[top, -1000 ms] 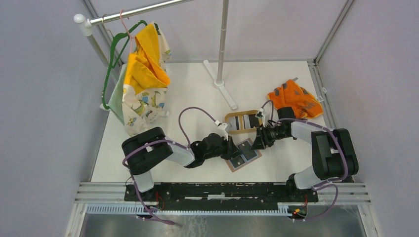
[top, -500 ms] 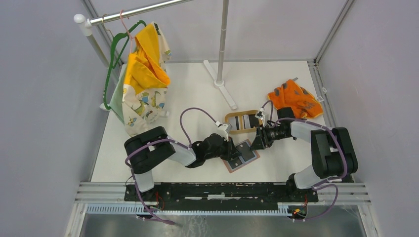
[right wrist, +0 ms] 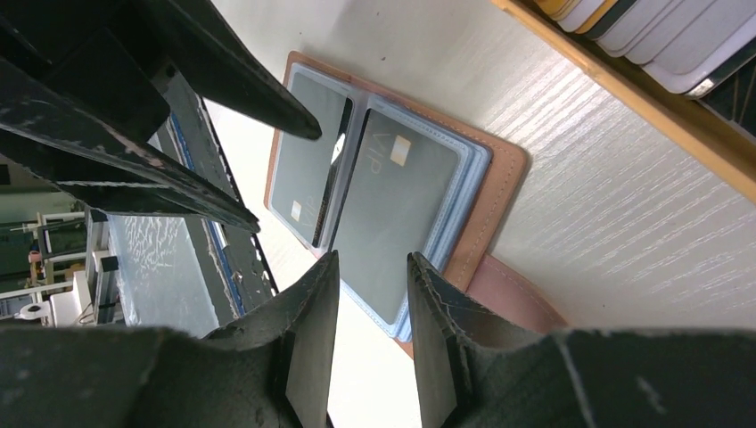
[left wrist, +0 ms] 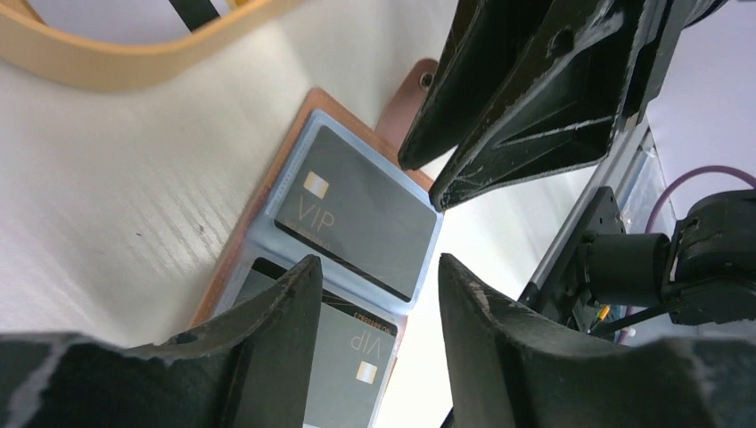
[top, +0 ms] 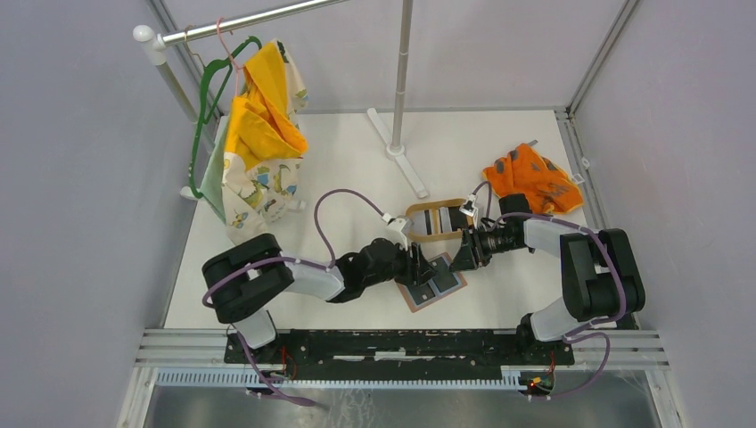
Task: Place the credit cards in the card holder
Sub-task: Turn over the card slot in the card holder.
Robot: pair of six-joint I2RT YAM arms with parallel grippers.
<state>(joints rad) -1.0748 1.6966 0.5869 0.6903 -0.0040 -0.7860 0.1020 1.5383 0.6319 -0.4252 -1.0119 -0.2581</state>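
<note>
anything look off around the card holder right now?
Nothing spilled or damaged. The card holder lies open, skewed to the table edge. Its two VIP cards sit with lettering facing opposite ways.

Left gripper (top: pixel 423 267) gapes low; right gripper (top: pixel 460 260) faces it, seemingly less parted.

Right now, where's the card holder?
Top view: the card holder lies open between the left gripper and right gripper, in front of the wooden tray.
</note>
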